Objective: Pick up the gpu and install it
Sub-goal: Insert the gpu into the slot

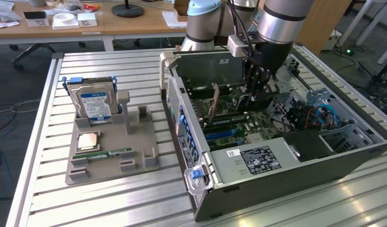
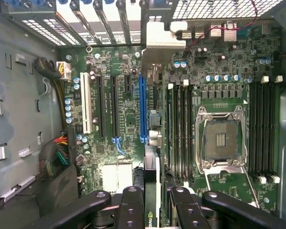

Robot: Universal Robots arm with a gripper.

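ok so the fingers (image 2: pixel 131 205) are clamped tight on the gpu (image 2: pixel 151 183), card on edge inside the pc case (image 1: pixel 294 189), over the motherboard (image 2: pixel 128 129) just beside the blue slot (image 2: pixel 142 109)

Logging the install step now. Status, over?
Status: gripper shut on the gpu. It stands upright inside the case, over the motherboard. The blue slot beside it is bare; nothing seen blocking.

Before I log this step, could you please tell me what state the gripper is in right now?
Gripper: jaws closed on the gpu, held edge-on inside the computer case.
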